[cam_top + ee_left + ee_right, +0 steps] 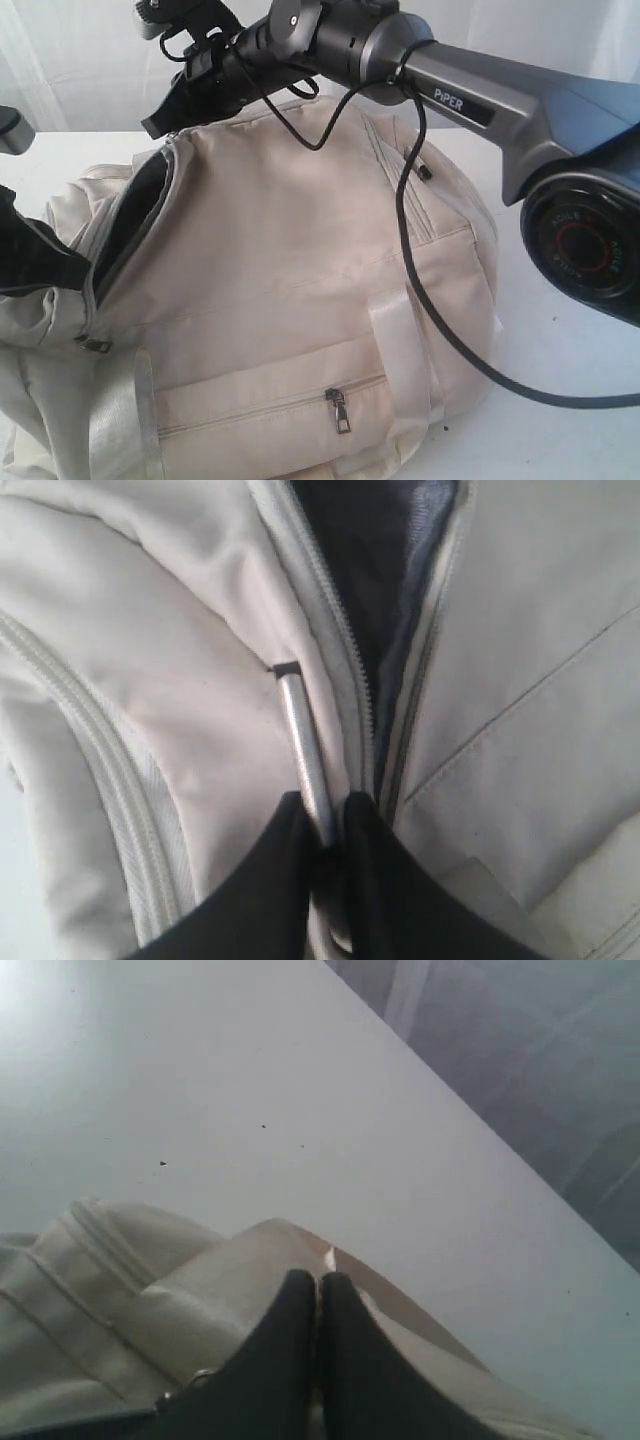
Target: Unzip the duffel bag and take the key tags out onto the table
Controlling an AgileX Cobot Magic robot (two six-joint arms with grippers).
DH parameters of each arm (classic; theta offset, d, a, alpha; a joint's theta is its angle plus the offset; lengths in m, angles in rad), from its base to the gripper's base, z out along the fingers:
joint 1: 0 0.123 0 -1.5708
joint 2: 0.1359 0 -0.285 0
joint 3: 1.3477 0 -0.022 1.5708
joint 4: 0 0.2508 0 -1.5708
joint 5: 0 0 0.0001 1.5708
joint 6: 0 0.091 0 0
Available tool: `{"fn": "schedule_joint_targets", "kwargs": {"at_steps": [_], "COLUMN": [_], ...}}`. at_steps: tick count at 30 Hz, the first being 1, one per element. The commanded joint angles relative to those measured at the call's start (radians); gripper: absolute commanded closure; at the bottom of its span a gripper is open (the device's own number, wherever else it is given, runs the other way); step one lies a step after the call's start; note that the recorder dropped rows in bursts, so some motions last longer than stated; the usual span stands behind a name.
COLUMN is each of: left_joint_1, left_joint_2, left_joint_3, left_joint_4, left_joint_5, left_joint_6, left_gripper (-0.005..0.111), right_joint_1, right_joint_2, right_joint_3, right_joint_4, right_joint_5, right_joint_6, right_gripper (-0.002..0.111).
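The cream duffel bag lies on the white table. Its top zipper is partly open, and dark lining shows in the gap. My left gripper is shut on the bag's edge beside that gap; in the exterior view it is the dark shape at the bag's left. My right gripper reaches across to the bag's far end and is shut on the top zipper's pull. The key tags are hidden.
A zipped front pocket with a small metal puller faces the camera. A black cable hangs from the right arm over the bag. Satin straps lie on the bag's side. The table's far edge runs beyond the bag.
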Motion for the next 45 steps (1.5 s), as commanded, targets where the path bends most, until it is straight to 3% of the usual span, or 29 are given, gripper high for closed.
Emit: {"fn": "schedule_joint_targets", "kwargs": {"at_steps": [1, 32, 45], "left_joint_1": [-0.007, -0.007, -0.007], "left_joint_2": [-0.013, -0.013, -0.013], "left_joint_3": [0.005, 0.005, 0.005], "left_joint_4": [0.049, 0.125, 0.142], "left_joint_5": [0.094, 0.099, 0.101], "left_joint_6": [-0.043, -0.064, -0.075], "left_gripper": [0.107, 0.107, 0.107], "right_joint_1": [-0.039, -0.109, -0.213], "right_joint_2": [-0.002, -0.042, -0.073], "right_joint_3": [-0.005, -0.003, -0.003], "right_joint_4": [-0.075, -0.135, -0.151], "right_joint_5": [-0.053, 0.184, 0.201], "right_joint_6": [0.064, 0.068, 0.068], "right_gripper": [0.108, 0.108, 0.108]}}
